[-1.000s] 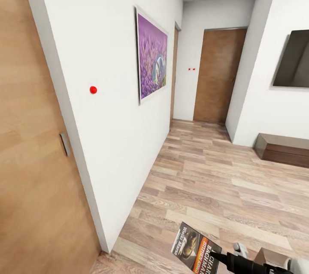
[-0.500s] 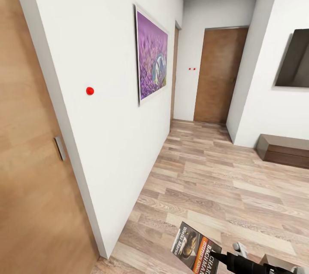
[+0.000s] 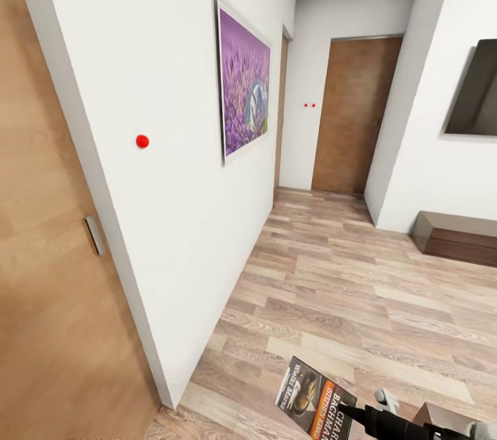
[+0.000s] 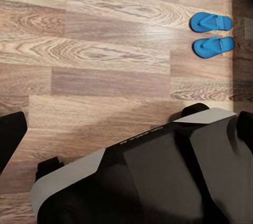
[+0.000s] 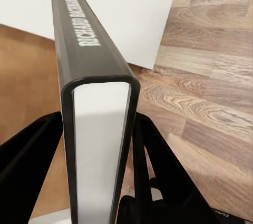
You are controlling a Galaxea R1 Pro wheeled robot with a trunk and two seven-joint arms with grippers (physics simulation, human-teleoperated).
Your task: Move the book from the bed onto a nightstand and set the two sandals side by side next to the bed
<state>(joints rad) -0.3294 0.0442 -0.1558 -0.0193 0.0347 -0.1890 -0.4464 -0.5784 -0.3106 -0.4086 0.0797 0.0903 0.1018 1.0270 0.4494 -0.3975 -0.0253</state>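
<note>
My right gripper (image 3: 350,413) is shut on the book (image 3: 314,397), a thick hardcover with an orange band and black lettering, held low over the wood floor. In the right wrist view the book (image 5: 97,92) stands edge-on between the two black fingers (image 5: 153,150). The two blue sandals (image 4: 211,22) (image 4: 213,46) lie side by side on the plank floor in the left wrist view. My left gripper (image 4: 126,129) is open, above my own base (image 4: 158,182). The bed and the nightstand are out of view.
I am in a hallway. A white wall with a purple painting (image 3: 243,88) runs along the left, beside a wooden door (image 3: 48,254). Another door (image 3: 353,116) closes the far end. A dark screen (image 3: 476,88) and a dark bench (image 3: 455,236) are at the right.
The whole head view has shifted slightly, so the camera moved. The book stays in my right gripper at the same place in the picture.
</note>
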